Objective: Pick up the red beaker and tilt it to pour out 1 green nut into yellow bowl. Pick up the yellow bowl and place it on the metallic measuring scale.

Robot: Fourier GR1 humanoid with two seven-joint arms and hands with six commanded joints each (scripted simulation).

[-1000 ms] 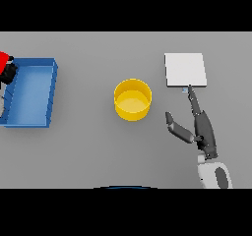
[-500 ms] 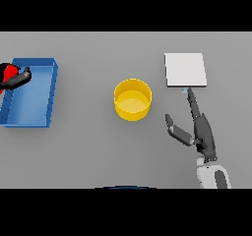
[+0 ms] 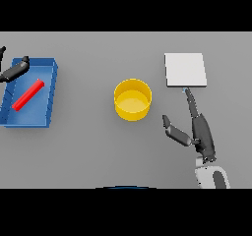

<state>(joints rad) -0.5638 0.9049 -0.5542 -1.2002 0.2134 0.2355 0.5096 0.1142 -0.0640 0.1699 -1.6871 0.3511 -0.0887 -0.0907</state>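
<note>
Head view showed us the grey table (image 3: 93,156) spread across the whole scene. On its left side we saw a blue tray (image 3: 49,100) set at a slight slant, and inside it the red beaker (image 3: 28,95) lay on its side, running diagonally from the tray's lower left toward its upper right. Near the middle of the table stood the yellow bowl (image 3: 132,99), upright, well apart from both the tray and the scale; we could not tell whether any nut lay in it. To the right of the bowl, toward the far edge, the metallic measuring scale (image 3: 185,70) lay flat as a pale square plate.

We found our right hand (image 3: 199,132) below the scale, released, with its fingers stretched straight toward the plate's near edge, the longest fingertip just reaching or almost reaching that edge, and the thumb spread out to the left toward the bowl without touching it. It held nothing.

Our left hand (image 3: 15,71) showed only at the picture's left edge, over the upper left corner of the tray, near the beaker but apart from it; its fingers looked extended and held nothing.
</note>
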